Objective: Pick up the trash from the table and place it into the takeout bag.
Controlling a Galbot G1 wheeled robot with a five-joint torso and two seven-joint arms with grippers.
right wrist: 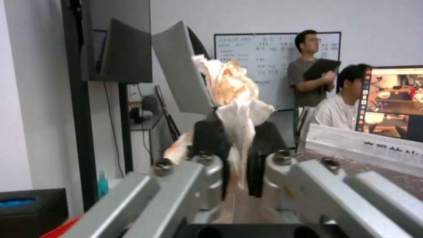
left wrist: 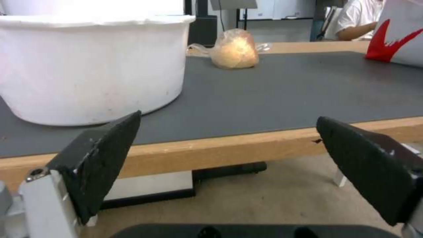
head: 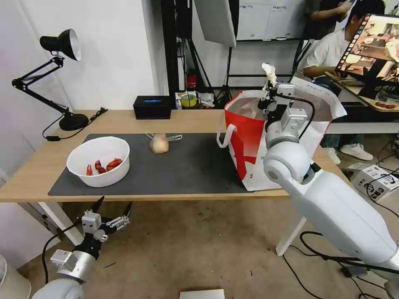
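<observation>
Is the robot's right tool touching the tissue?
Touching. In the right wrist view, the right tool has its fingers pinched shut on the tissue, which sticks up between them. The head view shows it held above the bag.

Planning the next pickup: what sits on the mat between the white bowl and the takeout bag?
In the head view, only the knotted clear bag, between white bowl and takeout bag.
</observation>
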